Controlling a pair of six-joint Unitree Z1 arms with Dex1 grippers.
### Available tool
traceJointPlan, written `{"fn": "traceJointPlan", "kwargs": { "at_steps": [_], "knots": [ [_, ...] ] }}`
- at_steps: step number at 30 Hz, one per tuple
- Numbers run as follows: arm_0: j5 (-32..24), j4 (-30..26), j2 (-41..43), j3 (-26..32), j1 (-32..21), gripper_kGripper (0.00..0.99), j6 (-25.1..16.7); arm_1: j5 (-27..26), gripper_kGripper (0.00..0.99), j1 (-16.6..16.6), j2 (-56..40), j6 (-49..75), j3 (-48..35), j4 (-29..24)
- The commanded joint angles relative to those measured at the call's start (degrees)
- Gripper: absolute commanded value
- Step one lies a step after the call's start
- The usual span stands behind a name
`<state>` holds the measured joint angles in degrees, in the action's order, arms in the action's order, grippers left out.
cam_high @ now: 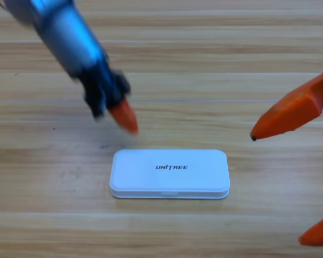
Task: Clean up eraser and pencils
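One white case (169, 173) lay shut and flat on the wooden table (204, 48), a little below the middle of the view, its long side running left to right; its lid bore the single word "UNITREE" in dark capitals, and no other writing could be read anywhere; the eraser and the two pencils did not show on the table, and whether they sat inside the shut case could not be told.

Two arms were in view; the left arm (64, 32) came down from the upper left corner, grey and blurred, and its left gripper (125, 117) hung just above and to the left of the case's upper left corner, apart from it, showing one orange tip, so whether its jaws stood together or apart could not be told; the right gripper (296, 177) showed large and cut off at the right edge, well to the right of the case, one orange jaw pointing left near mid-height and the other low in the corner, the two plainly spread wide with nothing between them.
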<state>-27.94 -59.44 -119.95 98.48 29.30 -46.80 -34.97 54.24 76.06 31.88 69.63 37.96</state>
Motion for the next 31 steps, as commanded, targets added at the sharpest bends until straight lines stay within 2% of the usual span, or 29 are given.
{"fn": "traceJointPlan", "kwargs": {
  "at_steps": [1, 2, 6, 10, 14, 17, 20, 31],
  "knots": [
    [3.7, -3.9, 20.8, 5.0, 4.2, 0.989, 8.4, -0.5, 0.933, -1.4, -0.2, -0.7, -1.7, -2.0],
    [3.9, -3.9, 23.4, 5.1, 5.5, 0.99, 11.1, -0.5, 0.933, -1.4, -0.2, -0.7, -1.8, -2.0],
    [5.7, -3.9, 30.9, 1.3, 13.9, 0.99, 17.4, -0.5, 0.933, -1.4, -0.1, -0.7, -1.8, -2.0],
    [12.3, -3.4, 35.0, -5.5, 24.3, 0.99, 17.4, -0.5, 0.933, -1.4, -0.1, -0.7, -1.8, -2.0],
    [13.5, 0.1, 37.4, -12.8, 31.3, 0.99, 19.7, -0.5, 0.933, -1.4, 0.0, -0.7, -1.8, -2.0],
    [15.5, 5.5, 39.6, -19.2, 33.5, 0.99, 19.6, -0.5, 0.933, -1.4, 0.0, -0.7, -1.8, -2.0],
    [15.7, 8.8, 41.3, -22.6, 33.5, 0.99, 19.1, -0.5, 0.933, -1.4, 0.0, -0.7, -1.8, -2.1],
    [19.2, 10.9, 40.1, -22.0, 33.5, 0.99, 21.0, -0.5, 0.933, -1.4, 0.1, -0.7, -1.9, -2.1]
  ]
}}
